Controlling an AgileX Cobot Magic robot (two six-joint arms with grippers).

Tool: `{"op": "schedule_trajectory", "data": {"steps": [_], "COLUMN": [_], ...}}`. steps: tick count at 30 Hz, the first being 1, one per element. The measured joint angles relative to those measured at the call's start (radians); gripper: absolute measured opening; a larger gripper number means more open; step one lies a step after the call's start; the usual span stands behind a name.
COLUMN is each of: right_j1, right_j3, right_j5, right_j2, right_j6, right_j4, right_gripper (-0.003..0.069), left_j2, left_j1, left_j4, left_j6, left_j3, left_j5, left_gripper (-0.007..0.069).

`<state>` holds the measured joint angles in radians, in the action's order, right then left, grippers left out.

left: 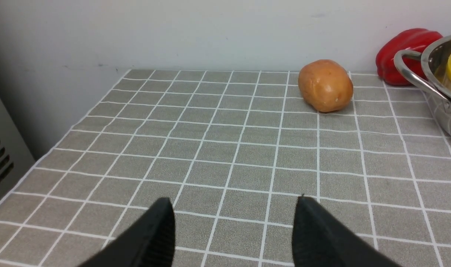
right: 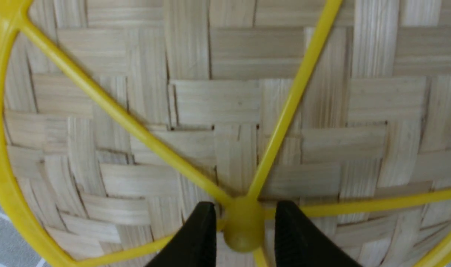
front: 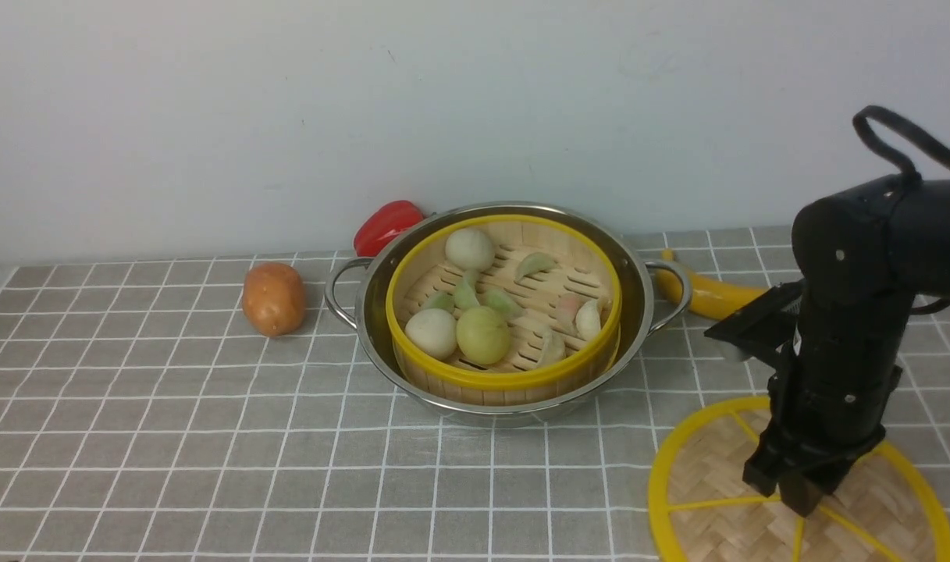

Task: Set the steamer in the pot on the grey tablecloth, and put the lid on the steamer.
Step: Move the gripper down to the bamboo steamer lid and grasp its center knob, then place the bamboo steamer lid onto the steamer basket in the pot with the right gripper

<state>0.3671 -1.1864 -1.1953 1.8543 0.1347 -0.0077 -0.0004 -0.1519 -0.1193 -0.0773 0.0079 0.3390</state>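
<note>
Lid (front: 709, 484), lower right of frame; hub (right: 243, 233) between jaws of open right pincer (right: 244, 207).
Risk: rounded hub slips on closing; lid drops short of steamer (front: 506, 312).

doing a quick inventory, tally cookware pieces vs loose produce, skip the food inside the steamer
Cookware: 3 (pot, steamer, lid)
Loose produce: 3 (potato, red pepper, banana)
Total: 6
</note>
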Motion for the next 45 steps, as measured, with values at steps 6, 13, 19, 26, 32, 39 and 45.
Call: {"op": "schedule_trajectory", "data": {"steps": [6, 13, 19, 26, 32, 39, 45], "right_j1": [0.0, 0.0, 0.0, 0.0, 0.0, 0.0, 0.0], "right_j3": [-0.004, -0.009, -0.01, -0.07, -0.148, -0.158, -0.161], "right_j5": [0.003, -0.015, -0.019, -0.031, -0.03, -0.032, -0.033], "right_j2": [0.013, 0.014, 0.005, -0.08, -0.13, -0.134, -0.196], "right_j6": [-0.005, -0.023, -0.023, -0.019, -0.018, -0.017, -0.032], "right_j4": [-0.002, -0.002, -0.005, -0.016, 0.032, 0.014, 0.014], "right_gripper": [0.0244, 0.0146, 0.0147, 0.0147, 0.0147, 0.0147, 0.0147], "left_j2": [0.0, 0.0, 0.0, 0.0, 0.0, 0.0, 0.0], "left_j1": [0.0, 0.0, 0.0, 0.0, 0.0, 0.0, 0.0], "left_j4": [0.0, 0.0, 0.0, 0.001, 0.001, 0.001, 0.001], "left_j6": [0.0, 0.0, 0.0, 0.0, 0.0, 0.0, 0.0], "left_j3": [0.0, 0.0, 0.0, 0.0, 0.0, 0.0, 0.0], "left_j5": [0.0, 0.0, 0.0, 0.0, 0.0, 0.0, 0.0], "left_gripper": [0.04, 0.04, 0.04, 0.04, 0.04, 0.04, 0.04]}}
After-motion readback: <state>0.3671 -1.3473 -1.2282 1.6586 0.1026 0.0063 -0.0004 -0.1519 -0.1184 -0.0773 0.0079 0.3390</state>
